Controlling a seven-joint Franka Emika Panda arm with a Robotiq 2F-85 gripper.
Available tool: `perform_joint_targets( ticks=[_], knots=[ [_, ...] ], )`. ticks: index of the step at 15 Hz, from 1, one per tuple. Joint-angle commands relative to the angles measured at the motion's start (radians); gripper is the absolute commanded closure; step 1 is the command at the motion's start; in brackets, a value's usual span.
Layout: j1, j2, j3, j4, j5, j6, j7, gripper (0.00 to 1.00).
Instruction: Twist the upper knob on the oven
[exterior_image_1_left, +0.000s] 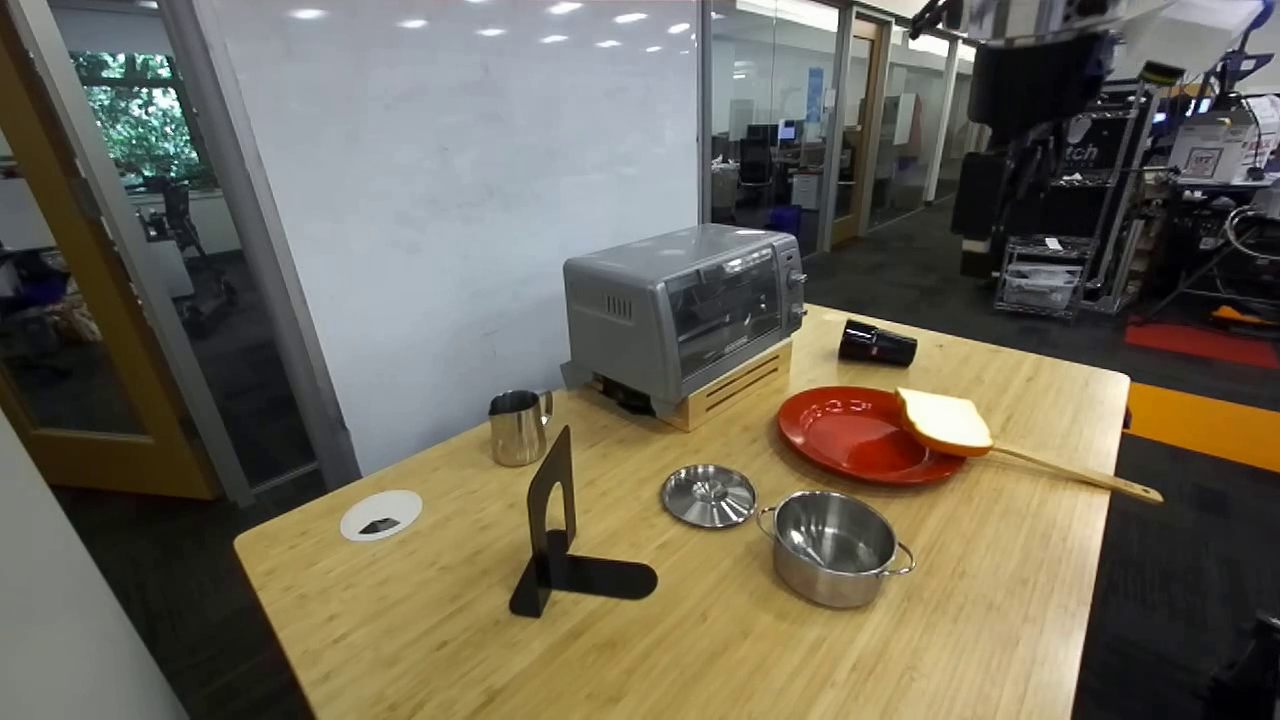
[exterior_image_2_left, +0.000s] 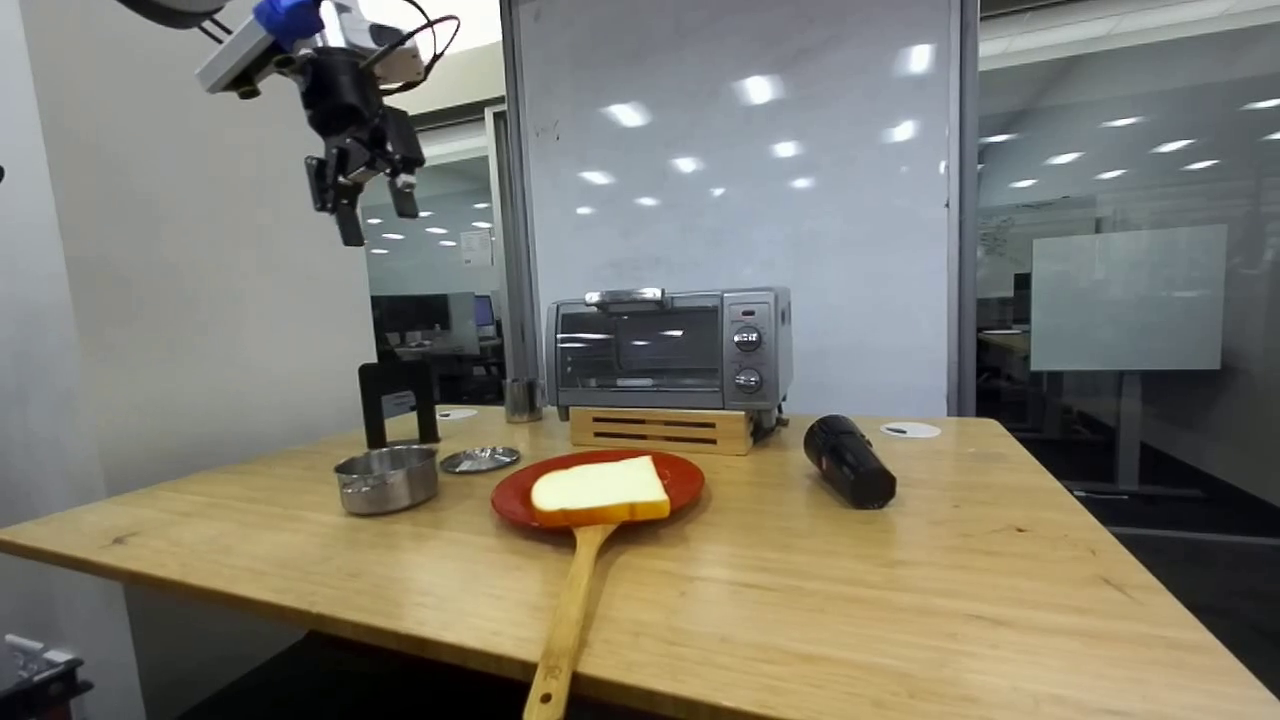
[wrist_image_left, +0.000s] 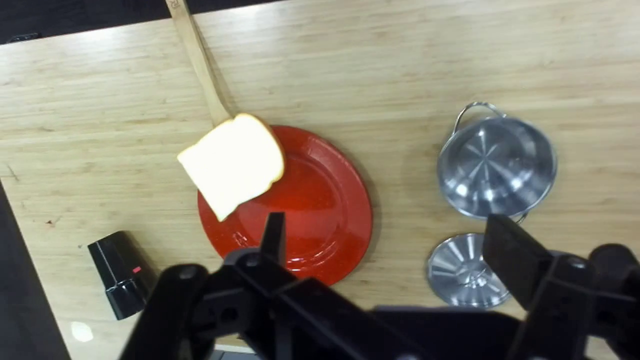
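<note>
Silver-grey boxy metal toaster oven (exterior_image_2_left: 670, 355) is set at the back of the pale wooden counter (exterior_image_2_left: 980, 560), its dark glass door (exterior_image_2_left: 640, 345) and round silver upper knob (exterior_image_2_left: 747, 339) turned toward the open side. A slatted pale wooden stand (exterior_image_2_left: 660, 430) is placed beneath its front, perhaps so that the knobs are better reached. The jaws are held high above the counter, well apart with nothing between them; by this spread the upper knob, not yet touched, could presumably be straddled. The flat wooden handle (wrist_image_left: 200, 65) under the white, brown-crusted bread slice (wrist_image_left: 235, 165) is set jutting past the counter's edge, probably for easy grasping; whether a blade is hidden beneath the bread slice cannot be told. Part of the round red plate (wrist_image_left: 320, 205) is covered by it. In the wrist view the round steel lid (wrist_image_left: 465, 272) is partly blocked by the jaws, and neither of the 2 knobs is shown. The white-and-black arm (exterior_image_2_left: 350, 30) is cut off at the top in both exterior views. Dial markings are too small to be read.
</note>
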Motion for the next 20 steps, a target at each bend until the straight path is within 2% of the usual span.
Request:
perform_joint_targets(
  ticks=[1,6,12,18,19,20],
  knots=[
    [-0.057,0.112,-0.063,0.067,-0.003,0.113,0.014,0.0],
    [-0.098,0.262,-0.148,0.145,0.119,0.362,0.057,0.0],
    [-0.117,0.409,-0.197,0.201,0.316,0.681,0.105,0.0],
    [-0.147,0.476,-0.227,0.199,0.46,0.866,0.119,0.0],
    [-0.148,0.475,-0.233,0.188,0.461,0.879,0.128,0.0],
    [-0.141,0.459,-0.231,0.189,0.438,0.84,0.11,0.0]
  ],
)
